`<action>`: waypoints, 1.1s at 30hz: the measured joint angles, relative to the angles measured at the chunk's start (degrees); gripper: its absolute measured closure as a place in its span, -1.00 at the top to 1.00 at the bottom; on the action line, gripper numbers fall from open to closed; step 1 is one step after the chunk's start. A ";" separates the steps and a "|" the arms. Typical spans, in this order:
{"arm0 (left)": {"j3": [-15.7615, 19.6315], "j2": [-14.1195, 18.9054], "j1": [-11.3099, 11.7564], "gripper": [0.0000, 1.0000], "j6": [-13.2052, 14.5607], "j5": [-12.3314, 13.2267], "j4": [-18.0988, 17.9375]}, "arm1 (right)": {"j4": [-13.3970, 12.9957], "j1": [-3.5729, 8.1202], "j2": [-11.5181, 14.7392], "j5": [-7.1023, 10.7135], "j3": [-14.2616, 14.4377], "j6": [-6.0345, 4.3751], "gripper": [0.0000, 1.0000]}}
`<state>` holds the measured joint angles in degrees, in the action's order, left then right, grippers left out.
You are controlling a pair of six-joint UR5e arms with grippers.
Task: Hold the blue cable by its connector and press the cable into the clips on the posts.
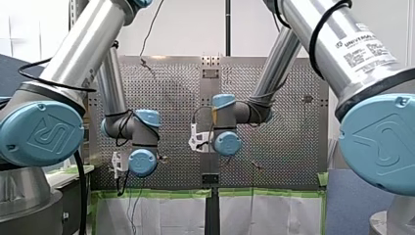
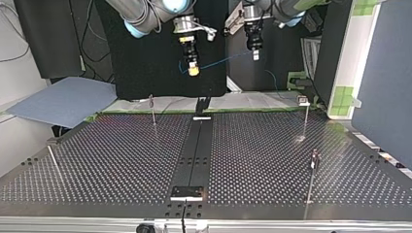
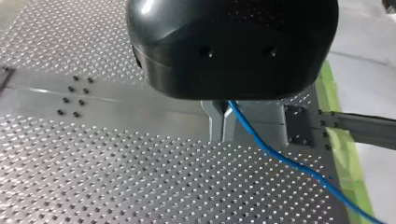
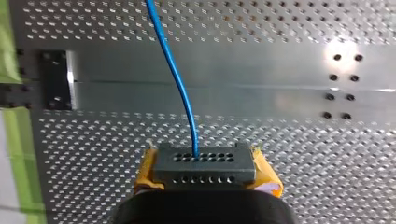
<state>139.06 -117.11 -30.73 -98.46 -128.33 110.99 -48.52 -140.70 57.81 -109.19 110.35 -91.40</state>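
Note:
The thin blue cable point(image 2: 221, 60) hangs in the air between my two grippers, high above the perforated table point(image 2: 121, 160). My right gripper point(image 4: 204, 161) is shut on the dark grey connector point(image 4: 204, 171), with its yellow pads point(image 4: 145, 171) on either side, and the cable point(image 4: 180, 88) runs out ahead from the connector's holed face. My left gripper point(image 3: 223, 122), black with metal fingers, is shut on the cable point(image 3: 280, 156), which trails off beside it. At the top view's left of centre is my right gripper point(image 2: 193, 69); my left gripper point(image 2: 255, 54) is to its right.
Thin posts stand on the table: one at the far left of centre point(image 2: 153, 110), two on the top view's right point(image 2: 306, 116) point(image 2: 313, 170), one at the near left point(image 2: 53, 162). A black rail point(image 2: 197, 150) runs down the middle. A blue-grey sheet point(image 2: 63, 99) lies beyond the left edge.

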 joint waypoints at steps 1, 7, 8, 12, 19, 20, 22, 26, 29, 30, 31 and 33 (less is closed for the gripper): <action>-0.15 0.47 0.11 -1.00 -0.20 -0.01 0.49 | 0.54 0.19 0.54 0.25 -0.23 -0.07 -1.00; -2.46 3.68 0.70 -1.00 -0.78 0.04 3.68 | 3.88 1.48 3.88 2.96 -2.22 -0.63 -1.00; -2.82 4.11 0.74 -1.00 -0.80 0.05 4.14 | 4.43 1.66 4.41 3.47 -2.48 -0.66 -1.00; -4.59 6.12 1.26 -1.00 -1.71 0.26 6.14 | 6.76 2.52 6.75 5.72 -3.22 -0.82 -1.00; -7.79 9.90 2.50 -1.00 -3.32 0.38 9.92 | 10.25 3.81 10.49 8.65 -3.67 -2.00 -1.00; -8.14 10.38 2.66 -1.00 -3.37 0.28 10.37 | 10.56 3.96 11.00 8.80 -3.76 -2.05 -1.00; -8.99 11.46 3.10 -1.00 -3.44 -0.15 11.48 | 11.17 4.32 12.15 9.03 -4.06 -2.12 -1.00; -10.51 13.38 3.84 -1.00 -3.53 -0.44 13.41 | 11.87 5.04 13.63 9.31 -4.77 -2.16 -1.00; -11.32 15.03 4.32 -1.00 -3.56 -0.46 15.06 | 12.10 5.50 13.87 9.48 -5.24 -2.19 -1.00; -11.65 15.71 4.53 -1.00 -3.57 -0.48 15.71 | 12.15 5.59 13.92 9.52 -5.35 -2.20 -1.00; -11.91 16.22 4.69 -1.00 -3.58 -0.51 16.22 | 12.17 5.64 13.93 9.55 -5.41 -2.20 -1.00; -12.70 17.37 5.04 -1.00 -3.62 -0.55 17.37 | 12.21 5.76 13.91 9.68 -5.55 -2.27 -1.00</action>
<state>126.36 -99.73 -25.70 -102.08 -128.88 128.36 -36.31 -134.94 71.72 -99.51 104.80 -93.67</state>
